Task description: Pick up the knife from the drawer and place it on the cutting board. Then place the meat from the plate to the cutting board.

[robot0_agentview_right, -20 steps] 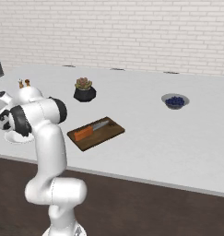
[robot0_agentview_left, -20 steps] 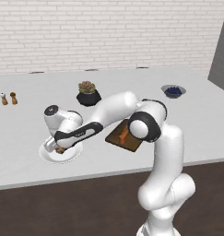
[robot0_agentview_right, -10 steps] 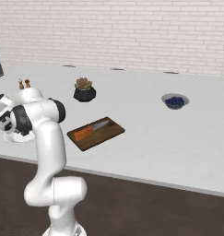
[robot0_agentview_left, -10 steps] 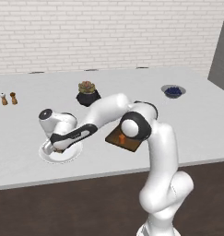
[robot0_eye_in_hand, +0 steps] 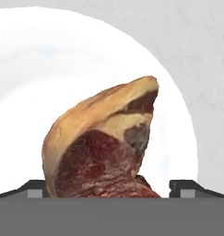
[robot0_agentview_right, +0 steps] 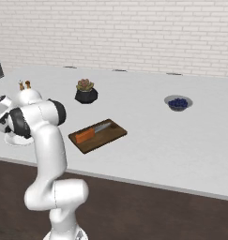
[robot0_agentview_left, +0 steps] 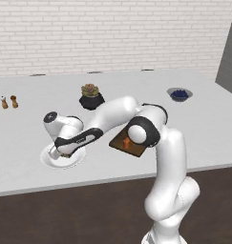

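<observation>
Lying on the white plate (robot0_eye_in_hand: pixel 187 138), a reddish-brown meat (robot0_eye_in_hand: pixel 102 147) chunk with pale tan edge is straddled by the wide-open tool (robot0_eye_in_hand: pixel 111 186).

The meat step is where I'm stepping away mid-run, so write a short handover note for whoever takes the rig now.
Gripper: open, low over the plate, one finger tip on each side of the meat; no grip yet.
Meat: on the white plate, near the counter's front edge.
Knife: lying on the cutting board, orange handle toward the robot.
Done: knife placed on the board.
Left: close on the meat, lift it, carry it to the cutting board and set it down beside the knife.
</observation>
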